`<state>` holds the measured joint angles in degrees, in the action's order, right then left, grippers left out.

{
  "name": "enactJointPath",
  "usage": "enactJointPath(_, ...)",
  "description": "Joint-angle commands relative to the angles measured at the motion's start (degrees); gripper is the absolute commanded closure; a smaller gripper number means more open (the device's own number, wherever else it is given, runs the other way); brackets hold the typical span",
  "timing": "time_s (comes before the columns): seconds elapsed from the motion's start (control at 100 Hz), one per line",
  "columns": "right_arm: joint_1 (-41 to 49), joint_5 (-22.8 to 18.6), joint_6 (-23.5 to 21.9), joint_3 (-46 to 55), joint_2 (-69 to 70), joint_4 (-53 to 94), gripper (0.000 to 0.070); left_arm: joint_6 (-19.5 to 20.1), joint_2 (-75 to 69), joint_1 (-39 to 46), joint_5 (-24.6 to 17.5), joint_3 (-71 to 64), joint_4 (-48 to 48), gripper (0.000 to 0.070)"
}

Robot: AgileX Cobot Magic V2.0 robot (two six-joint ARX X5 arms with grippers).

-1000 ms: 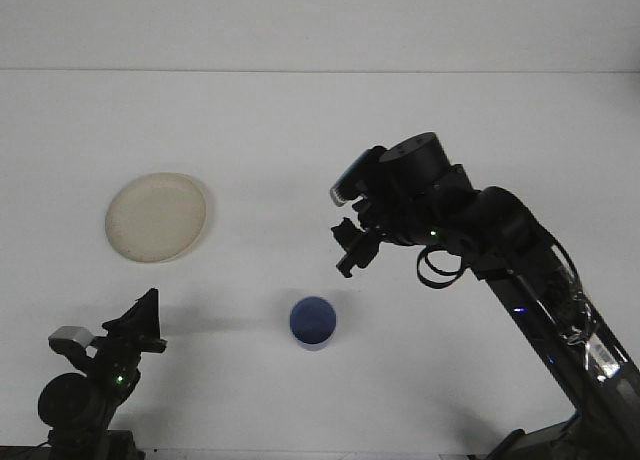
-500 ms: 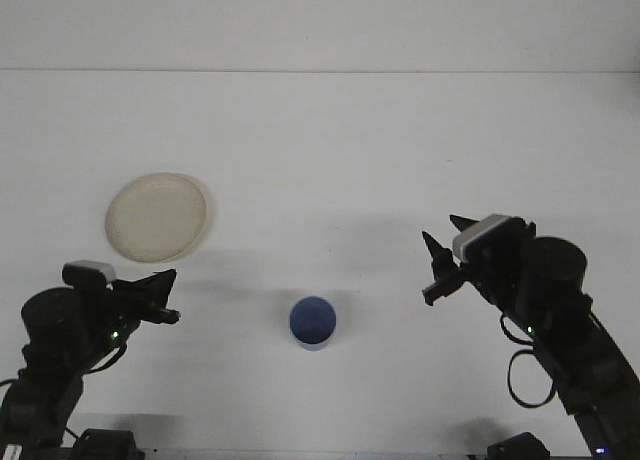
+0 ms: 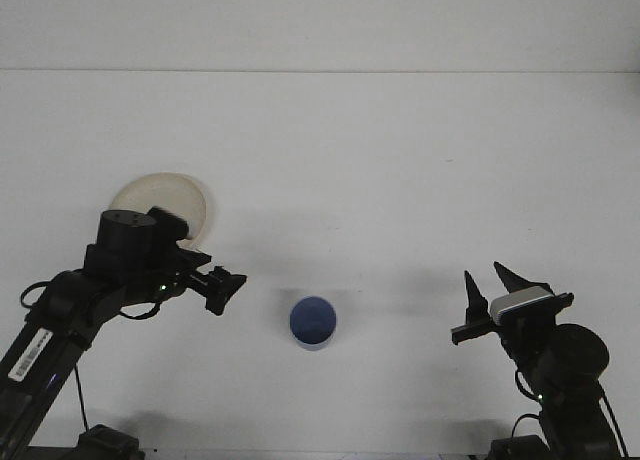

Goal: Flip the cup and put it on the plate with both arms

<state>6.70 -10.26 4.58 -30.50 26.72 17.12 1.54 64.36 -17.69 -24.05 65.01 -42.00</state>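
Blue cup (image 3: 313, 322) stands alone on the white counter (image 3: 400, 150). Left hand (image 3: 225, 286) nearby, spread indeterminate. Right hand (image 3: 490, 285) wide, empty. Plate (image 3: 190, 200) partly hidden by left arm.

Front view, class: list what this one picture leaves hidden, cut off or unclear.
- Plate: the left arm covers its lower left part.
- Left gripper: dark and small; open or shut cannot be told.
- Blue cup: seen from above; upright or upside down is unclear.
- Right arm: its base runs off the bottom edge; the right gripper shows open.
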Motion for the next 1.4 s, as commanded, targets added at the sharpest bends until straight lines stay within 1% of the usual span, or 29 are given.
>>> enactJointPath(0.0,0.1,0.2,-0.7,-0.2,-0.1,-0.8,0.0363,1.4,2.4,-1.8,-0.5,2.5,-1.1,0.0108)
enactJointPath(0.03,0.1,0.1,-0.7,-0.2,-0.1,-0.8,0.0363,1.4,3.6,-2.8,-0.5,3.3,-1.6,0.0117)
enactJointPath(0.18,0.1,-0.1,-0.7,-0.2,0.0,-0.8,0.0363,1.4,9.4,-8.4,-0.4,6.7,-3.4,0.0117)
enactJointPath(0.44,0.1,-0.2,-0.7,-0.2,0.0,-0.8,0.0363,1.4,18.4,-17.0,-0.3,7.9,-2.8,0.0117)
enactJointPath(0.6,0.1,-0.2,-0.7,-0.2,0.0,-0.8,0.0363,0.8,23.0,-20.4,3.3,7.9,-1.3,0.0116)
enactJointPath(0.71,0.1,-0.2,-0.8,-0.2,0.0,-0.8,0.0363,0.6,25.8,-21.9,5.0,7.9,-0.3,0.0116)
enactJointPath(0.82,0.1,-0.2,-0.8,-0.2,0.0,-0.8,0.0363,0.6,28.2,-22.9,7.9,7.9,0.6,0.0117)
enactJointPath(0.93,0.1,-0.2,-0.8,-0.2,0.0,-0.9,0.0363,0.6,30.5,-23.6,8.9,7.9,1.9,0.0123)
enactJointPath(0.96,0.1,-0.2,-0.8,-0.2,0.0,-0.9,0.0363,0.6,30.9,-23.6,8.9,7.9,2.1,0.0149)
enactJointPath(1.0,0.1,-0.2,-0.8,-0.2,0.0,-0.9,0.0363,0.6,31.5,-23.8,9.2,7.9,2.1,0.0233)
enactJointPath(1.12,0.1,-0.2,-0.8,-0.2,0.0,-0.9,0.0363,0.7,32.0,-24.1,9.4,7.9,2.0,0.0627)
enactJointPath(1.15,0.1,-0.2,-0.7,-0.2,0.0,-0.9,0.0363,0.9,32.0,-24.1,9.4,7.9,2.0,0.07)
enactJointPath(1.18,0.1,-0.2,-0.7,-0.2,0.0,-0.9,0.0363,0.8,32.0,-24.1,9.4,7.9,2.1,0.0685)
enactJointPath(1.39,0.1,-0.2,-0.7,-0.2,0.0,-0.8,0.0363,0.4,31.9,-23.6,10.2,11.1,-0.6,0.0687)
